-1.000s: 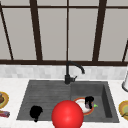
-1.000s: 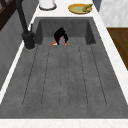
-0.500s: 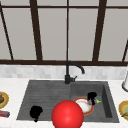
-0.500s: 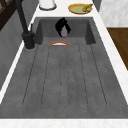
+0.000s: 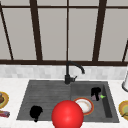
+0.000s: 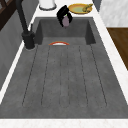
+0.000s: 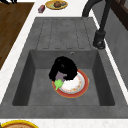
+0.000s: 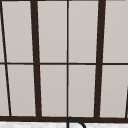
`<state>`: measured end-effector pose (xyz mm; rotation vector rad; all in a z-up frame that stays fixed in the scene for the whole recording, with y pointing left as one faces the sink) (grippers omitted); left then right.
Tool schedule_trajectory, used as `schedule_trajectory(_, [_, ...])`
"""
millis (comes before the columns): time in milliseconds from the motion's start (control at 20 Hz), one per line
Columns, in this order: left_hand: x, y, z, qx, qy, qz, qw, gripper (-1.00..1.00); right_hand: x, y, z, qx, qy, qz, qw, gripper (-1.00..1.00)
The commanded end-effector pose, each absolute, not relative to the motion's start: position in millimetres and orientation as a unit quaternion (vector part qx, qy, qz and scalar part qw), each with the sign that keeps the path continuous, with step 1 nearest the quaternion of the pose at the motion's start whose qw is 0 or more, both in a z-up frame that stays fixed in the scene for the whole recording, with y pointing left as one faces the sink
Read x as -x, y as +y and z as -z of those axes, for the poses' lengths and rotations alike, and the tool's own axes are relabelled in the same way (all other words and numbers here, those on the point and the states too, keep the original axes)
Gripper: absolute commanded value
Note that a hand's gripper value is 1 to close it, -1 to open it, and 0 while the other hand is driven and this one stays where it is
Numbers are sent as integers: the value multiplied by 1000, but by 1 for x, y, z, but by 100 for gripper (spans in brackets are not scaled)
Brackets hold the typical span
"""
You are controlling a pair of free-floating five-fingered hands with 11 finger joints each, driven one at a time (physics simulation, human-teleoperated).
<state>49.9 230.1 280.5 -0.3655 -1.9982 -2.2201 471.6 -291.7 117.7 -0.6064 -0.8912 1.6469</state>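
- front view: right hand clasps a purple, green-tipped eggplant just right of the orange-rimmed plate; left hand hangs far left of it, fingers unclear.
- right side view: eggplant overlaps the plate's left rim.

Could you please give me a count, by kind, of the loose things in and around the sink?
Plates: 3, one orange-rimmed in the basin, one on the right counter, one on the left counter.
Eggplants: 1, purple with a green stem, held by the right robot hand.
Red balls: 1.
White containers: 1.
Small red items: 1.
Total: 7.
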Motion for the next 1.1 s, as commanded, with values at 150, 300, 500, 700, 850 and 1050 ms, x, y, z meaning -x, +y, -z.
schedule_trajectory(150, [-50, 230, -281, 121, -663, 736, 66, 0, -466, -306, -173, 266, -373, -669, 585, 100])
schedule_trajectory(300, [-50, 230, -281, 121, -663, 736, 66, 0, -461, -315, -197, 263, -375, -666, 589, 100])
schedule_trajectory(500, [-50, 230, -281, 121, -663, 736, 66, 0, -454, -326, -230, 262, -380, -666, 586, 100])
schedule_trajectory(700, [-50, 230, -281, 121, -663, 736, 66, 0, -441, -342, -263, 258, -384, -671, 580, 100])
schedule_trajectory(850, [-50, 230, -281, 121, -663, 736, 66, 0, -434, -354, -288, 257, -385, -671, 579, 100])
schedule_trajectory(1050, [-50, 230, -281, 121, -663, 736, 66, 0, -424, -375, -320, 253, -388, -673, 577, 100])
